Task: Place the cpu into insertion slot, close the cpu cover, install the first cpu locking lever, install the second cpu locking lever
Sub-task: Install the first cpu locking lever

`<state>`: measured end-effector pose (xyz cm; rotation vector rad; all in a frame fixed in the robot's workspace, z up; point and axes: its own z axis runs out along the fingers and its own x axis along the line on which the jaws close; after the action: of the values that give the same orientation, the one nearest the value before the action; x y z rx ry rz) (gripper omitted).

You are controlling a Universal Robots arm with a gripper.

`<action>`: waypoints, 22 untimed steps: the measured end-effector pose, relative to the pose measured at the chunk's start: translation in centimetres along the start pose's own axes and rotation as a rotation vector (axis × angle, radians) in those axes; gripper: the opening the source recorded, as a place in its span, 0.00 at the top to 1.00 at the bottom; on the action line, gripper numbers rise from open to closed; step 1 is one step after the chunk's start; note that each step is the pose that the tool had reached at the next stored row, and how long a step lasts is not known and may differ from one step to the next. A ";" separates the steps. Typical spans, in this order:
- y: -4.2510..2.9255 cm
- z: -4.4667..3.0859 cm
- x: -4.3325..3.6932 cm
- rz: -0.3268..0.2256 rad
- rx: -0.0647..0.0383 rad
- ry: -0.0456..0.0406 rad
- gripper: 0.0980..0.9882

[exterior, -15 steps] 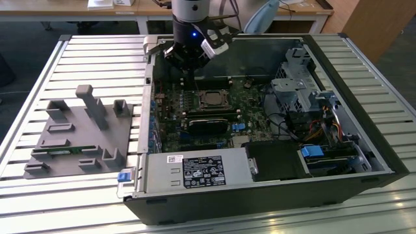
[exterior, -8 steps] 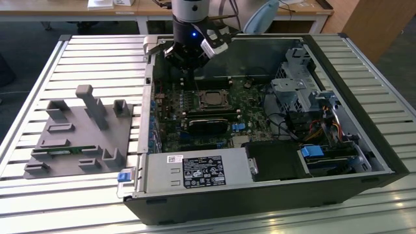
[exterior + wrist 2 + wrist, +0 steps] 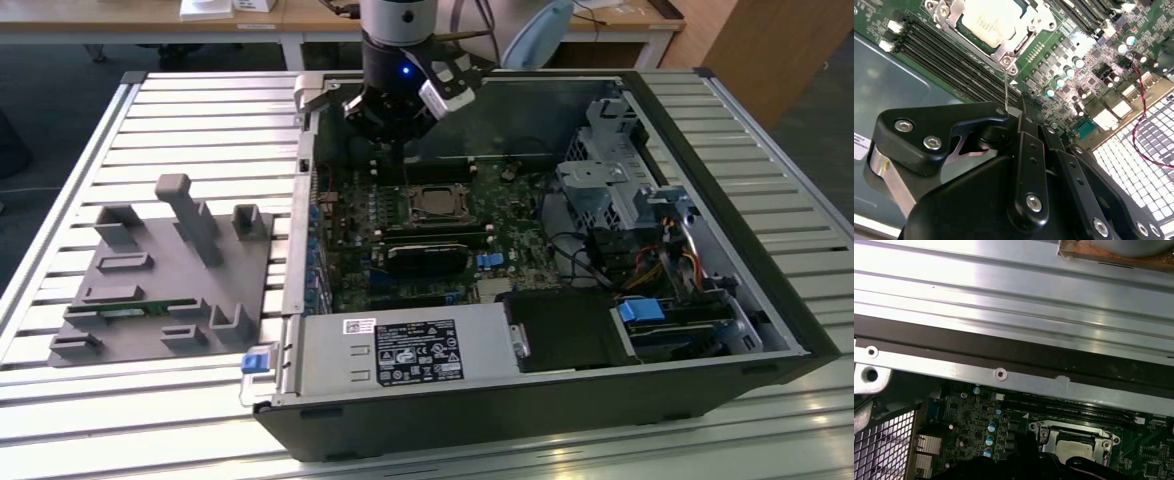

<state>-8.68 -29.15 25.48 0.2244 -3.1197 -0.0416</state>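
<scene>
The cpu (image 3: pixel 434 203) lies flat in its socket on the motherboard, its pale metal top showing in both wrist views (image 3: pixel 986 20) (image 3: pixel 1077 446). The silver cpu cover (image 3: pixel 1024 36) (image 3: pixel 1051 434) is down around it as a frame. A thin wire cpu locking lever (image 3: pixel 1005 85) rises from the socket's corner screw to my fingertips. My gripper (image 3: pixel 1011 109) (image 3: pixel 390 148) hangs over the socket's far side in the exterior view, its black fingers (image 3: pixel 1026 130) shut together on the lever's end.
The open computer case (image 3: pixel 747 290) stands on a slatted table. Memory slots (image 3: pixel 954 60) run beside the socket, and a black card (image 3: pixel 427 255) lies nearer. A drive cage (image 3: pixel 614 180) and power supply (image 3: pixel 400 350) fill the case. A grey fixture block (image 3: pixel 160 270) sits at the exterior view's left.
</scene>
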 end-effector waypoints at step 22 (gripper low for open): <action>-0.42 0.39 -2.84 0.016 -0.001 0.0038 0.98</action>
<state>-5.81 -29.15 25.04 0.1992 -3.1173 -0.0428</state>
